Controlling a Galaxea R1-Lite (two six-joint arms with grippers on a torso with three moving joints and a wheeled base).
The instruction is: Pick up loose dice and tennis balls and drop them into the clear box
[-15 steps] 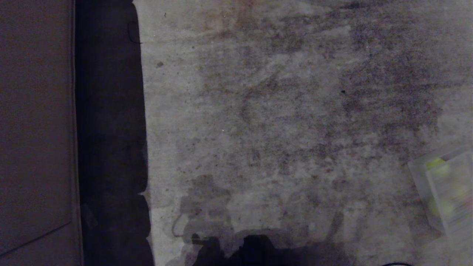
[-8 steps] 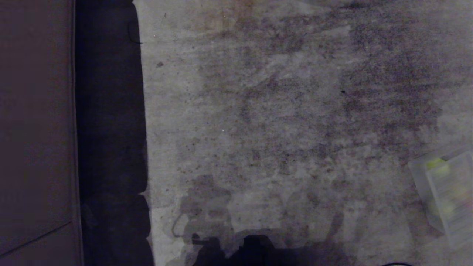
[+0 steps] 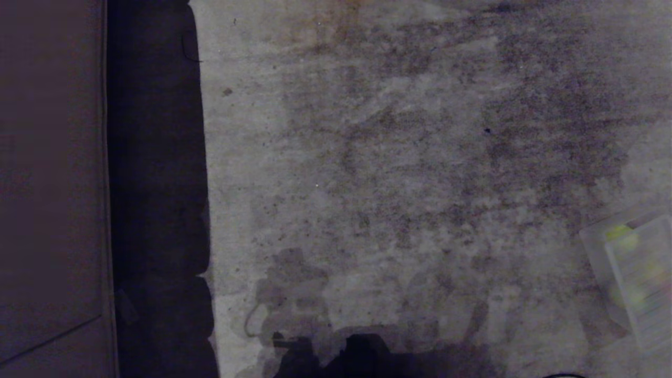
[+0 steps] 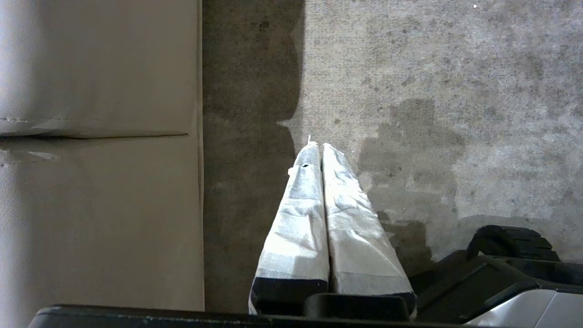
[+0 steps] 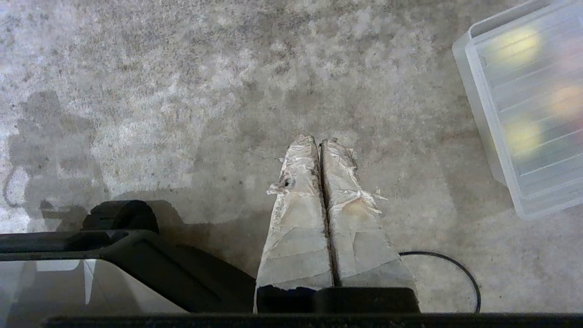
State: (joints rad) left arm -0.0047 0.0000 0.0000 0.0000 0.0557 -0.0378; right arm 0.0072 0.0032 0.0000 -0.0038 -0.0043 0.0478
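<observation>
Both grippers hang over stained concrete floor [image 3: 399,173], empty, jaws pressed together: the left gripper [image 4: 317,146] near a beige panel [image 4: 100,182], the right gripper [image 5: 317,140]. Beyond it lies the clear box [image 5: 478,105], its ribbed lid [image 5: 533,109] covering blurred yellow-green shapes.

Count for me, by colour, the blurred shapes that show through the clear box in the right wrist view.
Inside the clear box:
Yellow-green shapes: 2
Orange shape: 1
Faint pink shapes: at least 1
Total: at least 4
They are too blurred to tell ball from die, and more may lie outside the view.
</observation>
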